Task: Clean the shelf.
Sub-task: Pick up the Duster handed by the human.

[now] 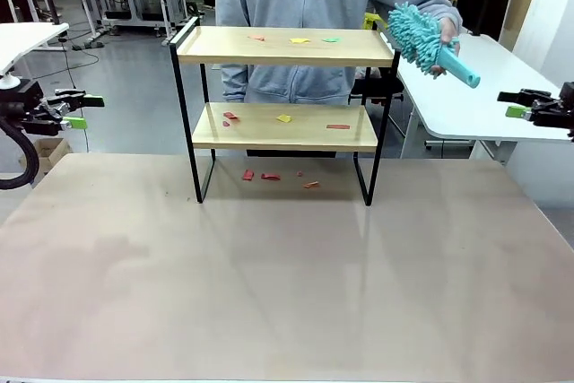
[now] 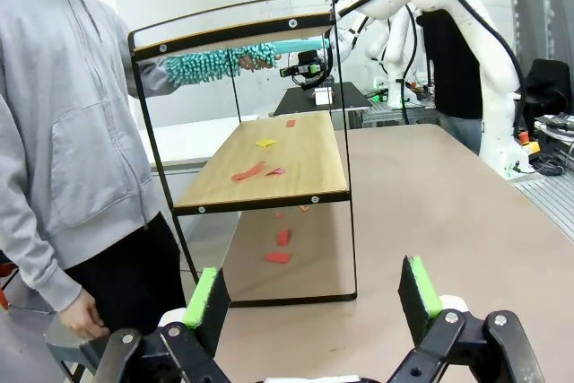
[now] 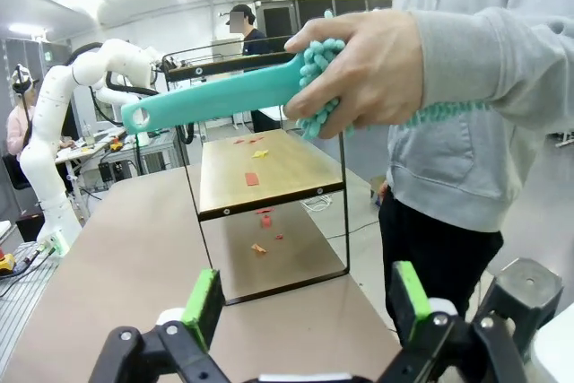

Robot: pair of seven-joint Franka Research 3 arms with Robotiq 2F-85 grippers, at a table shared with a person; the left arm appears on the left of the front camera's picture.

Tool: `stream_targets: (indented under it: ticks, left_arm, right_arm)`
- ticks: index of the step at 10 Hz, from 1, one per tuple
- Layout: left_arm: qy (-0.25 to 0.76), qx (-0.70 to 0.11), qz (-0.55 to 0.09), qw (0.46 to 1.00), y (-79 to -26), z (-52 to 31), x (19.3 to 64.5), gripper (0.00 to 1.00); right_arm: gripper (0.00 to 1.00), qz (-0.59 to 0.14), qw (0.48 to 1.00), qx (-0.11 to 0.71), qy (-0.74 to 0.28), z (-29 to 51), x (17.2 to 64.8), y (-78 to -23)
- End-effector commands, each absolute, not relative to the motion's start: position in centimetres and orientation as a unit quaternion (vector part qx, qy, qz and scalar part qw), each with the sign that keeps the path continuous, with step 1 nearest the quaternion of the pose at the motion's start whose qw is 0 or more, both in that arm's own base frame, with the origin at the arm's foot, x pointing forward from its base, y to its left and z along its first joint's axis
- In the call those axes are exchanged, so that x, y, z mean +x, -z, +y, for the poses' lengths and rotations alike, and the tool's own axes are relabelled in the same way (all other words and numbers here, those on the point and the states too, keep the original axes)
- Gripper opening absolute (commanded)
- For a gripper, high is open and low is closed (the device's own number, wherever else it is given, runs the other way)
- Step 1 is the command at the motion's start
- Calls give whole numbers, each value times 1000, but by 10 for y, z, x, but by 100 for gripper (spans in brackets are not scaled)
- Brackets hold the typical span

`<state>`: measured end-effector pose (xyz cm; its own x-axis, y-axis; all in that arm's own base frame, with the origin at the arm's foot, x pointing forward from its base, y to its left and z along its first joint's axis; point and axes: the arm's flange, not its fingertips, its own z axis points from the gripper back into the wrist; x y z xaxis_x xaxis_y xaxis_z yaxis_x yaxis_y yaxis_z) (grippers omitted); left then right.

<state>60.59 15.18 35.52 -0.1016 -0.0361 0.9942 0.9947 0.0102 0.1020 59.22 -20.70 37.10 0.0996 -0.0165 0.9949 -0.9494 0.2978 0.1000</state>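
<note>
The left gripper (image 2: 312, 284) hangs with its green pads spread wide and nothing between them, off the shelf's left end and well apart from it. The right gripper (image 3: 305, 293) is just as wide and empty, off the shelf's right end.

The shelf (image 1: 242, 47) stands upright toward the far side of the table (image 1: 287, 275), between the two grippers, with a person just behind it. Small paper scraps (image 1: 299, 40) lie on its upper board (image 1: 359, 49) and its lower board (image 1: 260, 130), and a few lie on the table under the shelf.

Beside the shelf's right end, level with the upper board, the person's hand (image 1: 447, 42) holds a teal duster (image 1: 414, 29) where the head meets the handle. The bare handle end points away from the shelf, toward the right gripper.

The shelf looks light and stiff, with a thin metal frame, two wooden boards and narrow feet. It would probably slide or tip under a sideways shove, so strokes should be gentle. If it needs steadying, the raised side rail at its left end seems the best place to pinch, since the boards look too broad for the jaws.

The duster's head looks soft and yielding, its handle rigid and smooth. The free handle end, clear of the person's fingers, is the place to take it.
</note>
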Motion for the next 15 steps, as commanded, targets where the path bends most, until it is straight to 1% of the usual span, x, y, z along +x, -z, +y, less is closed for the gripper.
stream_targets:
  ticks: [1, 3, 5, 6, 8, 10, 12, 13, 14, 15]
  left_arm:
    - [531, -461, -520, 484, -356, 152, 606, 100]
    - [531, -461, -520, 484, -356, 152, 606, 100]
    - [531, -461, -520, 484, -356, 152, 606, 100]
    - [531, -461, -520, 484, -356, 152, 606, 100]
    - [531, -461, -520, 484, -356, 152, 606, 100]
    - [531, -461, -520, 484, -356, 152, 606, 100]
    - [531, -461, -520, 484, -356, 152, 606, 100]
    - [531, -461, -520, 484, -356, 152, 606, 100]
    - [531, -461, -520, 484, -356, 152, 606, 100]
    - [531, -461, -520, 484, -356, 152, 606, 100]
  right_arm:
    - [100, -528, 636, 409, -387, -210, 586, -433]
    - [100, -490, 687, 379, -380, -210, 582, -497]
    - [100, -448, 752, 317, -365, -195, 571, -564]
    - [100, -426, 789, 269, -352, -181, 562, -592]
    - [100, -394, 844, 178, -317, -143, 541, -647]
    - [100, -348, 892, 90, -273, -101, 526, -659]
    - [100, -335, 910, 21, -242, -68, 518, -651]
    - [100, -358, 902, 29, -241, -66, 517, -647]
    - [100, -359, 891, 35, -274, -83, 530, -668]
    - [100, -359, 891, 35, -274, -83, 530, -668]
